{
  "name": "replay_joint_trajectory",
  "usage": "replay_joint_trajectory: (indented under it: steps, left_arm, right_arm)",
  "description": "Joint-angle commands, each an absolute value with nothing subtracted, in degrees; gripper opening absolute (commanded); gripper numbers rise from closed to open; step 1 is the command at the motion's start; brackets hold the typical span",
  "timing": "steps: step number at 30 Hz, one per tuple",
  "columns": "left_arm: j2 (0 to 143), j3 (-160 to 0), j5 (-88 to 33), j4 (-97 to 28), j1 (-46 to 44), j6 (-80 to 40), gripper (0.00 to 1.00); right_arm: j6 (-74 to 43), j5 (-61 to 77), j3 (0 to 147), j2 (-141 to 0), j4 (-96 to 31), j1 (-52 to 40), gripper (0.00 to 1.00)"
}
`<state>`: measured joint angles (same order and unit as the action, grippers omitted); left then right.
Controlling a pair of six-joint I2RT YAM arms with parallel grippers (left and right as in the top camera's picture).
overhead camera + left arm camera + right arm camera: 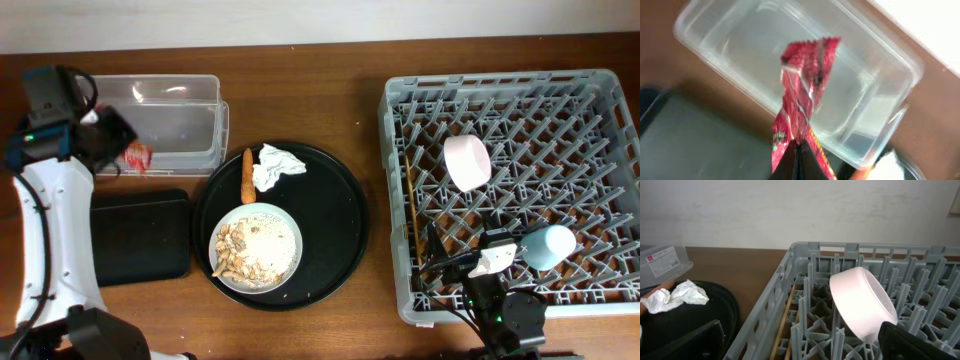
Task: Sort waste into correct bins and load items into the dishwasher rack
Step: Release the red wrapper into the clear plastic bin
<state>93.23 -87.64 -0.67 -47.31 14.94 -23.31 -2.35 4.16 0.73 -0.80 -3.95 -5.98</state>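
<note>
my left gripper [797,152] pinches a red wrapper [805,85], clear tub [880,60] beneath it, black tray [690,145] beside; right gripper [805,347] spread, white bowl [862,302] just ahead in the rack [805,250].

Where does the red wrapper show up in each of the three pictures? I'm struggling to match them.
Overhead: far left, the red wrapper at the lower edge of the tub.
Left wrist: centre, pinched by the left gripper above the tub.
Right wrist: not in it.
Shared landmark: the tub, which also shows at the right wrist view's left edge.
</note>
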Motion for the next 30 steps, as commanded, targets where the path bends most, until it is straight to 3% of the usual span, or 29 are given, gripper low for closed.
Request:
replay_joint_trajectory:
  steps: [1,8,9,11,13,16,19,21,26,30]
  left_arm:
    - [96.29,-83.07,-1.78,-37.52,13.45,-28.53,0.01]
    - [107.77,-82.43,-8.4,-24.27,9.69,-23.79,0.0]
    - [107.59,-82.46,-10.11,-24.32,9.56,-23.27,0.05]
    - [105.97,-82.98,-16.67,-26.0,9.34,-22.2,0.5]
    - [104.36,-83.46,-18.41,-27.75,9.13,-22.22,0.64]
    - [100.62,-83.99,-18.68,-31.77,7.25,-19.25,0.65]
    - [98.54,-83.99,-17.1,-35.33,2.37,-10.96,0.55]
    - [98.43,-83.99,-13.45,-38.35,-2.24,-5.56,0.53]
    - [102.89,-83.66,4.64,-42.26,-18.0,1.83,0.53]
    - [107.46,-83.66,9.15,-40.34,-21.67,1.8,0.59]
  right_arm:
    - [-1.91,4.49,0.32,-0.36,-4.03,-5.58,0.98]
    - [-1.93,4.49,0.32,-0.36,-4.03,-5.58,0.98]
    - [-1.93,4.49,0.32,-0.36,-4.03,-5.58,0.98]
    - [-1.93,4.49,0.32,-0.36,-4.03,-5.58,0.98]
    - [-1.93,4.49,0.32,-0.36,-4.03,-5.58,0.98]
    - [-1.93,4.49,0.32,-0.36,-4.03,-5.58,0.98]
    - [-1.93,4.49,0.32,-0.36,-4.03,-5.58,0.98]
    - [-1.93,4.49,0.32,-0.36,-4.03,-5.58,0.98]
    - [-1.93,4.49,0.32,-0.36,-4.03,-5.58,0.98]
    - [-1.93,4.49,0.32,-0.36,-4.03,-5.58,0.98]
